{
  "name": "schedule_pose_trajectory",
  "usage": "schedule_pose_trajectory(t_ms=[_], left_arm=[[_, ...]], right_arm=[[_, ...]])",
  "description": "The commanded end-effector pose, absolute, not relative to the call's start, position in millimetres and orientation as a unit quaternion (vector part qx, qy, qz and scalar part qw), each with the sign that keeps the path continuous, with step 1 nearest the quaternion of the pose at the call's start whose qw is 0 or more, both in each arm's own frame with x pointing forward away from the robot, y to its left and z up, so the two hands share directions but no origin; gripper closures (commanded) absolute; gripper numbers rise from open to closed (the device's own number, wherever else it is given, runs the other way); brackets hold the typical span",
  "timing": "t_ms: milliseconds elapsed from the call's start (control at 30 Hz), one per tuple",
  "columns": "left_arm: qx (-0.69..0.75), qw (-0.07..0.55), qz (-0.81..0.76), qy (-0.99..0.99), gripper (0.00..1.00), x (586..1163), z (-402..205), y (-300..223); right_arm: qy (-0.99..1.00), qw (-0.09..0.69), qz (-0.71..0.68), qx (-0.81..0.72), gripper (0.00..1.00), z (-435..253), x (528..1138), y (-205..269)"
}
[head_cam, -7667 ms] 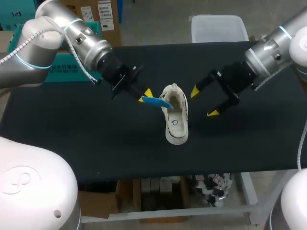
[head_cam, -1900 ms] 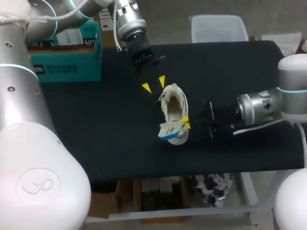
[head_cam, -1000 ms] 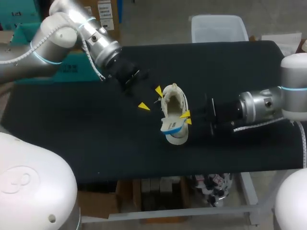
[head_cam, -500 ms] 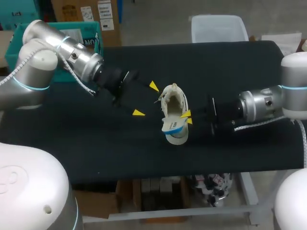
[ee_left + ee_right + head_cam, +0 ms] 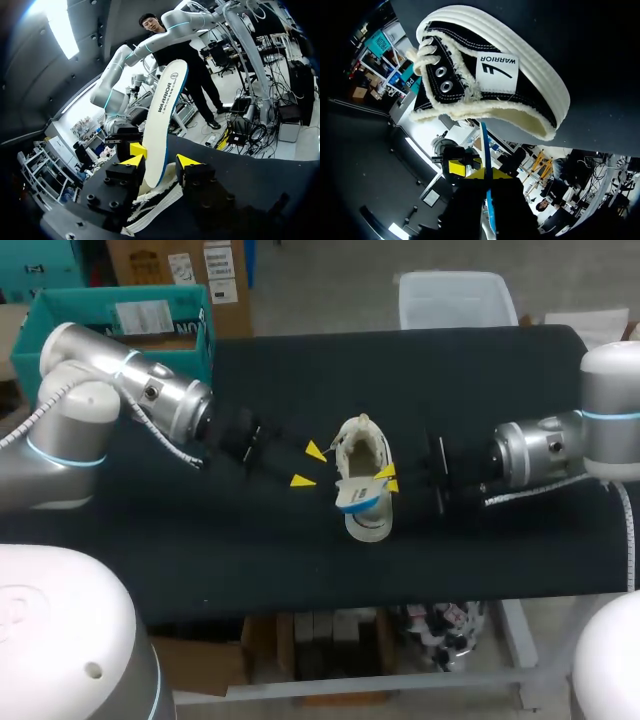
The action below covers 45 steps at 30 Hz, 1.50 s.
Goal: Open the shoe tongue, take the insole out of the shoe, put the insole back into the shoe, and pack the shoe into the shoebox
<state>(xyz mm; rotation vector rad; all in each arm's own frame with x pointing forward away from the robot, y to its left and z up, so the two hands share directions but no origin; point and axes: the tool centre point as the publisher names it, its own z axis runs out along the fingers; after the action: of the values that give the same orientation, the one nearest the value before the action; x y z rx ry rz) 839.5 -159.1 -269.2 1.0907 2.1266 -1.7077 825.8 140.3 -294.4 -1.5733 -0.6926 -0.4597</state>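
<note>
the shoe (image 5: 366, 455) lies in the middle of the black table (image 5: 200, 550), with its toe toward the near edge. the right gripper (image 5: 385, 478) comes from the right side and its fingers are closed on the insole (image 5: 355, 498), which stands on its edge over the shoe, the lower end at the opening. the left gripper (image 5: 308, 465) is just beside the shoe on the left, apart from it, with the fingers partly open and holding nothing. in the left wrist view the insole (image 5: 165, 115) stands upright ahead of its fingers
</note>
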Motion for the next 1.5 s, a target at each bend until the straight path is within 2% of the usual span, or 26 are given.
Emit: schedule_pose_trajectory(t_ms=[33, 567, 867, 1033, 1200, 1333, 1500], left_arm=[[0.325, 0.167, -0.613, 0.7, 0.58, 835, -281, -162], [0.316, 0.186, -0.649, 0.666, 0.55, 843, -299, -190], [0.332, 0.185, -0.642, 0.666, 0.6, 848, -297, -200], [0.33, 0.183, -0.641, 0.668, 0.69, 852, -302, -200], [0.327, 0.175, -0.64, 0.673, 0.73, 855, -311, -203], [0.327, 0.171, -0.638, 0.676, 1.0, 856, -314, -206], [0.331, 0.167, -0.635, 0.678, 1.0, 859, -317, -210]], right_arm=[[-0.302, 0.633, -0.201, -0.684, 1.0, -297, 827, 139], [-0.297, 0.635, -0.211, -0.682, 1.0, -303, 831, 139], [-0.293, 0.638, -0.222, -0.677, 1.0, -311, 839, 135], [-0.293, 0.64, -0.225, -0.673, 1.0, -313, 843, 134], [-0.291, 0.641, -0.226, -0.673, 1.0, -316, 844, 132], [-0.29, 0.641, -0.225, -0.674, 1.0, -316, 845, 131], [-0.29, 0.639, -0.227, -0.675, 1.0, -317, 846, 129]])
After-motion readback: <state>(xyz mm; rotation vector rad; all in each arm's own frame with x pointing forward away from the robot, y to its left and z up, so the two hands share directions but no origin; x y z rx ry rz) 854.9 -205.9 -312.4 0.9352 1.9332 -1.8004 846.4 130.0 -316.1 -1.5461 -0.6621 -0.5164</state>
